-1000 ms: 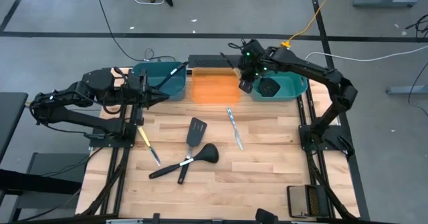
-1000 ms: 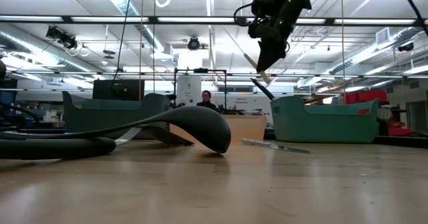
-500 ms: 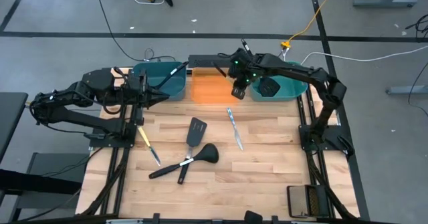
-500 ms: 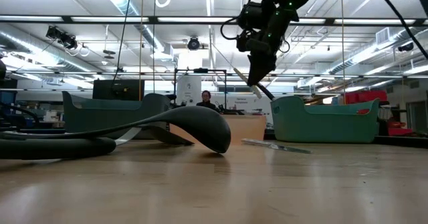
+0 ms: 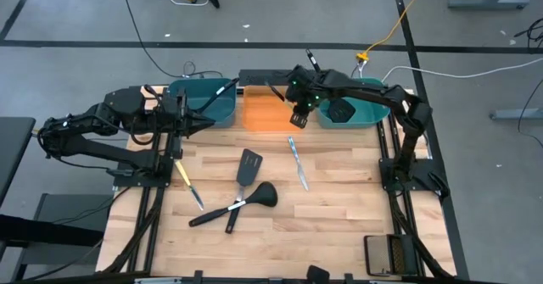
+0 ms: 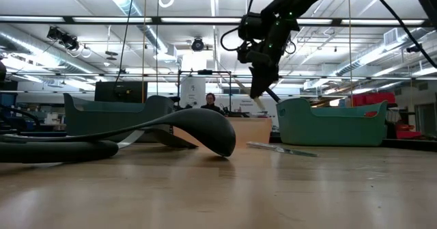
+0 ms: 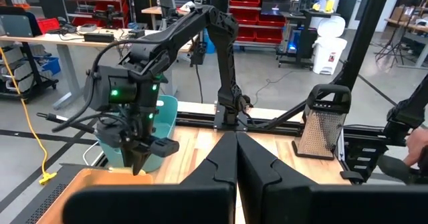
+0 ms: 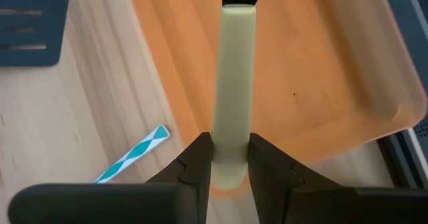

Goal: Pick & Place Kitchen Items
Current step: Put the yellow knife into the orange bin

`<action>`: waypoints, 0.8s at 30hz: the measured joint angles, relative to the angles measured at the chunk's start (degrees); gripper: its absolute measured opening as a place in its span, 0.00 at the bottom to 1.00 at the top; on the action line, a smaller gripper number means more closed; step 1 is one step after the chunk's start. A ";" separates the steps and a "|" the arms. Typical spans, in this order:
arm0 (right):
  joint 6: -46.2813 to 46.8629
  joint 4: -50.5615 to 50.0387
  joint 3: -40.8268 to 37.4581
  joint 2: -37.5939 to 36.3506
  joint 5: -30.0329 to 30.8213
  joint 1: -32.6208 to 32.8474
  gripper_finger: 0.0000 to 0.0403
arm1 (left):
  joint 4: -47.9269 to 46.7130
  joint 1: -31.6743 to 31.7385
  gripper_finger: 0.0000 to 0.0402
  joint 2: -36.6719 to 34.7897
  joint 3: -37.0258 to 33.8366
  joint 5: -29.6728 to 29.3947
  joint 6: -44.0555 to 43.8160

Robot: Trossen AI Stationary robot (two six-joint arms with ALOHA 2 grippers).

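The right wrist view shows the right gripper [image 8: 231, 158] pinching a pale-handled utensil [image 8: 234, 83], arm stretched above the orange bin [image 5: 271, 113].

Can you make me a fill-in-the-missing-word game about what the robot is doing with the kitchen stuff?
1. The right hand is shut on a utensil's pale ____ handle.
2. That hand hangs over the ____ bin, between two teal bins.
3. The black ladle lies on the ____ table.
4. The left hand is ____ and holds nothing.

Missing words: green; orange; wooden; shut
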 joint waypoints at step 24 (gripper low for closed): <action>0.91 3.35 0.04 5.13 0.43 -0.42 0.21 | 0.13 0.01 0.00 0.00 0.00 -0.03 0.02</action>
